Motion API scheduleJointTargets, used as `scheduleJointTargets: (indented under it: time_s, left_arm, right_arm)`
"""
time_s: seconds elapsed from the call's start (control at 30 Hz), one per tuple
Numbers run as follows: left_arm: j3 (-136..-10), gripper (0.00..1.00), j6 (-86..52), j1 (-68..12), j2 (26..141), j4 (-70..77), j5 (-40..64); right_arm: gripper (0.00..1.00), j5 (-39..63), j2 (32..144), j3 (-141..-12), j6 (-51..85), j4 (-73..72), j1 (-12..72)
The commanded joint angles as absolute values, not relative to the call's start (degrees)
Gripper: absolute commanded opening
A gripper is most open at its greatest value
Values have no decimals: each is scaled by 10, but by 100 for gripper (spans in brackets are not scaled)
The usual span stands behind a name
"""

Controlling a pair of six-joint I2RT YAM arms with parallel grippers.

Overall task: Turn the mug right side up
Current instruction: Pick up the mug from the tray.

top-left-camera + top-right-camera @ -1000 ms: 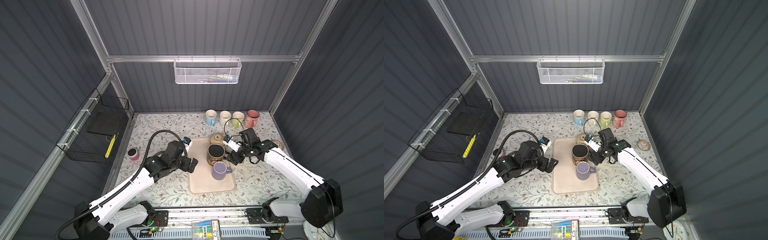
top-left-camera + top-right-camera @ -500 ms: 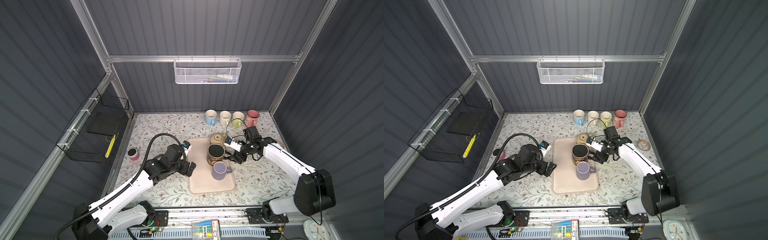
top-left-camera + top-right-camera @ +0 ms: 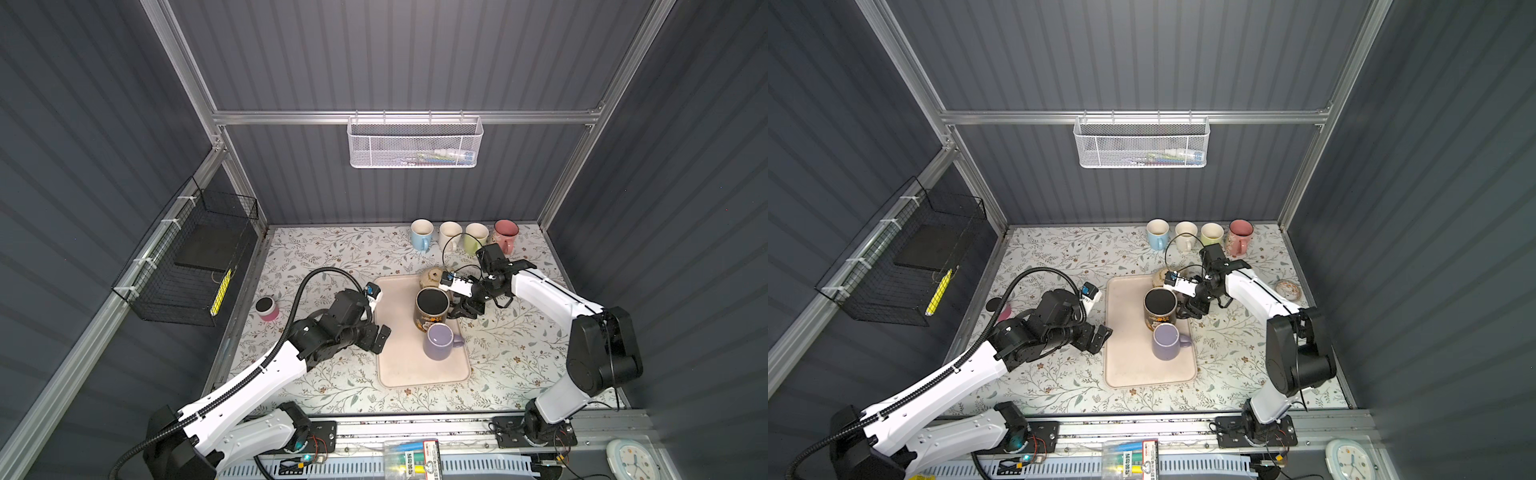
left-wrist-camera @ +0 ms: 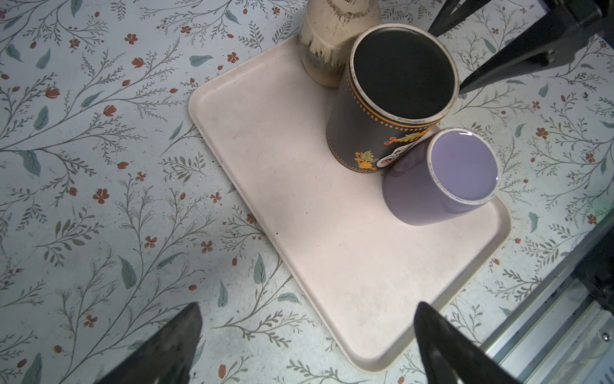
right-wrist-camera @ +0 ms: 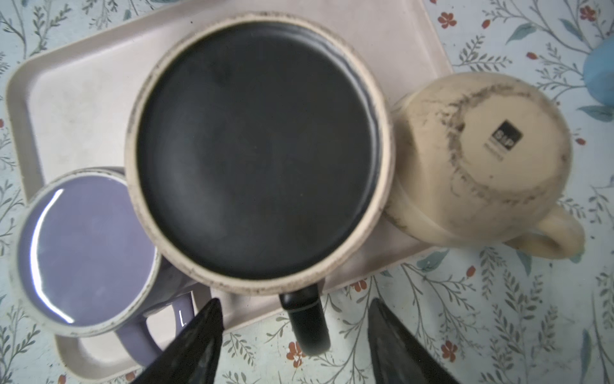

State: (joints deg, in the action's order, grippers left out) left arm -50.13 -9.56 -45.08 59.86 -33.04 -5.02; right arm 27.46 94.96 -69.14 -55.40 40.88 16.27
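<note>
A black mug (image 3: 432, 305) (image 5: 255, 149) with orange trim stands upside down on the beige tray (image 3: 407, 365), its handle (image 5: 307, 319) pointing right. My right gripper (image 3: 461, 309) (image 5: 295, 302) is open astride that handle, with a gap on each side. A purple mug (image 3: 438, 340) (image 4: 461, 166) and a cream mug (image 3: 430, 276) (image 5: 481, 156) also stand bottom up, touching the black one. My left gripper (image 3: 380, 336) (image 4: 307, 307) hangs wide open and empty over the tray's left edge.
Several upright mugs line the back wall, from a blue one (image 3: 421, 234) to a pink one (image 3: 505, 235). A small pink pot (image 3: 267, 308) sits at the left and a small dish (image 3: 1287, 288) at the right. A wire basket (image 3: 195, 257) hangs on the left wall.
My right gripper has come in around the black mug's handle and its jaws have narrowed. My left arm has drawn back a little toward the front.
</note>
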Motion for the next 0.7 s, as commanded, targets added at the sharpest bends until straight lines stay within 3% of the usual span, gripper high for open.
scheduleJointTargets:
  time_s: [0.0,0.47,0.67]
  left_arm:
    - [-493,100,-86,-454,592,-340,-59]
    - [-492,100,-80,-454,589,-344,-58]
    - [-491,100,-80,-454,590,-345,-58]
  right_arm:
    - [68,299,979,-723,-594,476,163]
    - [57,269,1016,-717,-649,469,189]
    - [43,249,1023,-709,-650,452,203]
